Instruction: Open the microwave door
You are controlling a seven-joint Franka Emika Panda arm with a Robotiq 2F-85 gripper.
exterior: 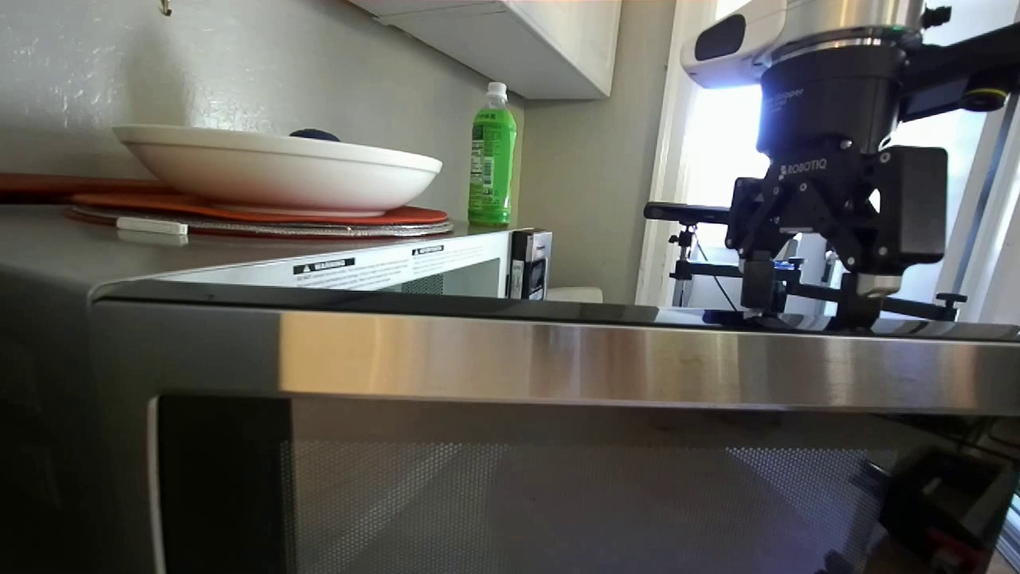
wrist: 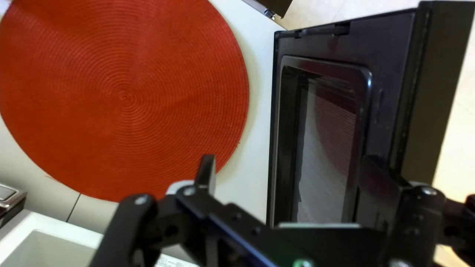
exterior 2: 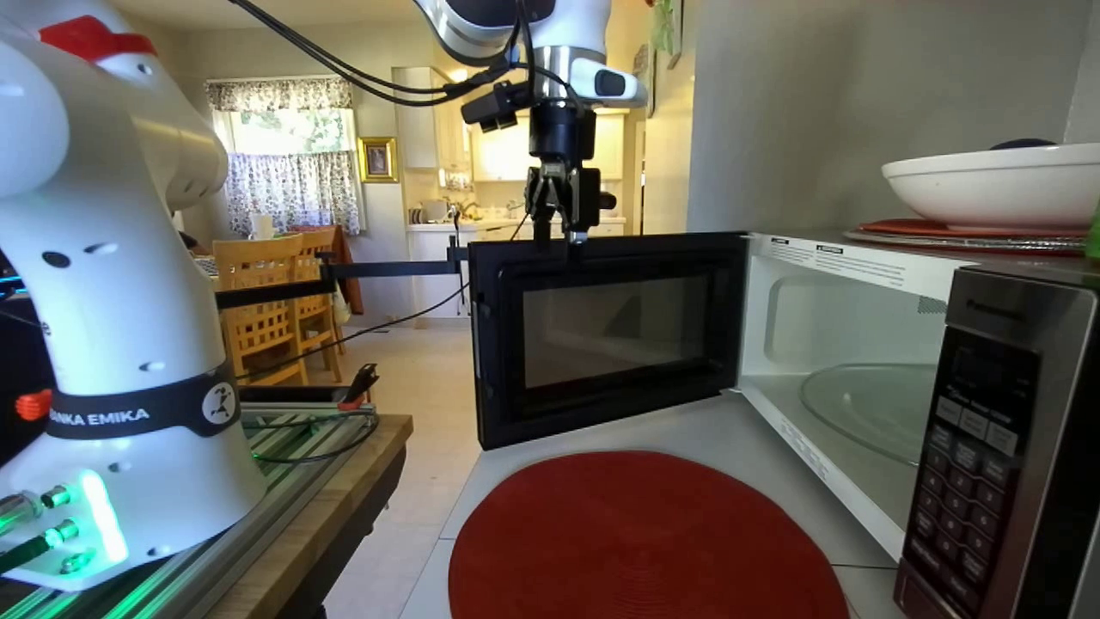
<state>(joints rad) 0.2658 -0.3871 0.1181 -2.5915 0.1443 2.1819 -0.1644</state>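
The microwave door [exterior: 606, 363] stands swung wide open. Its brushed steel outer face and dark window show in an exterior view. Its black inner face shows in an exterior view [exterior 2: 619, 331] and in the wrist view [wrist: 326, 148]. My gripper [exterior: 809, 309] points down at the door's top edge, towards its free end in that view; it also shows in an exterior view [exterior 2: 559, 242]. In the wrist view the fingers [wrist: 293, 161] are wide apart with nothing held between them. One finger is over the inner side; the other is close to the top edge. I cannot tell whether either touches.
The microwave's white cavity [exterior 2: 859, 327] with a glass turntable is exposed. A control panel [exterior 2: 980, 430] stands at its side. A round red placemat [exterior 2: 644, 533] lies in front. A white bowl [exterior: 279, 171] and a green bottle [exterior: 492, 159] stand atop the microwave.
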